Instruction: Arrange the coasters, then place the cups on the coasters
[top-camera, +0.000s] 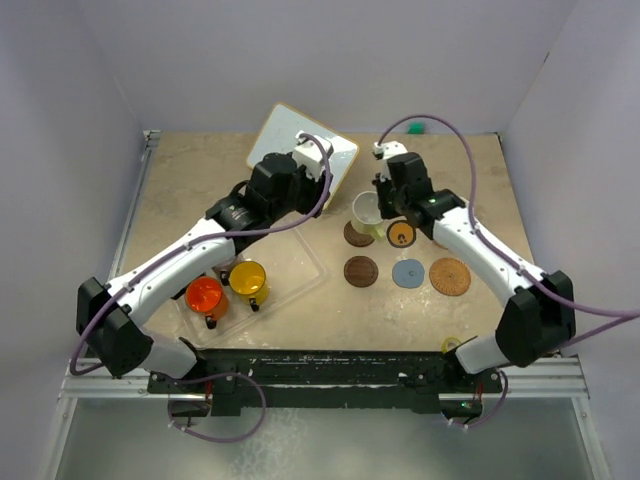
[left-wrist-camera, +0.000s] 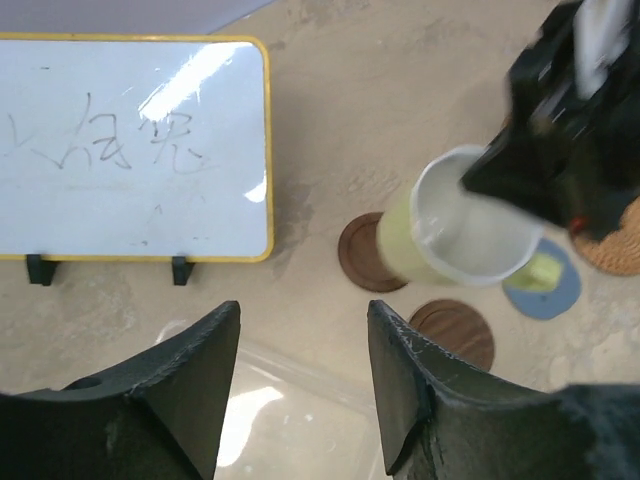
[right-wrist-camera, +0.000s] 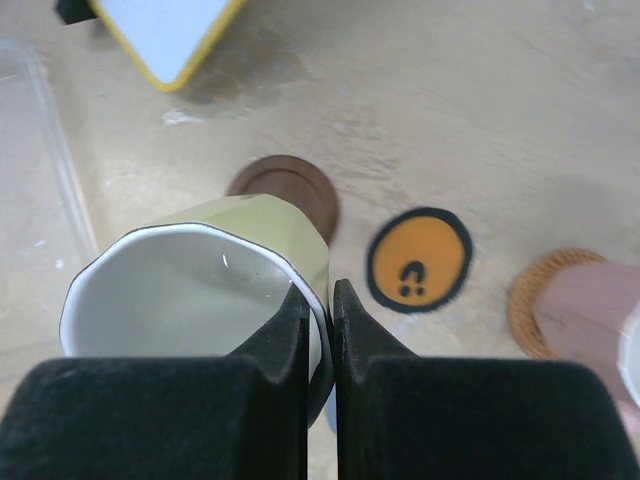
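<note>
My right gripper (right-wrist-camera: 320, 295) is shut on the rim of the pale yellow-green cup (right-wrist-camera: 200, 290), one finger inside and one outside. The cup (top-camera: 368, 210) hangs tilted over the edge of a dark brown coaster (top-camera: 356, 236). Whether they touch I cannot tell. Beside it lies the brown coaster with an orange centre (top-camera: 401, 234). In front lie a second dark brown coaster (top-camera: 361, 271), a blue-grey coaster (top-camera: 408, 273) and a tan woven coaster (top-camera: 450, 276). A mauve cup (right-wrist-camera: 600, 310) stands on another tan woven coaster (right-wrist-camera: 535, 300). My left gripper (left-wrist-camera: 305, 350) is open and empty, left of the cup (left-wrist-camera: 470, 230).
A clear plastic tray (top-camera: 290, 265) at the left front holds an orange-red cup (top-camera: 206, 295) and a yellow cup (top-camera: 248, 279). A small whiteboard (top-camera: 335, 150) with a yellow border stands at the back. A green object (top-camera: 415, 127) sits by the back wall.
</note>
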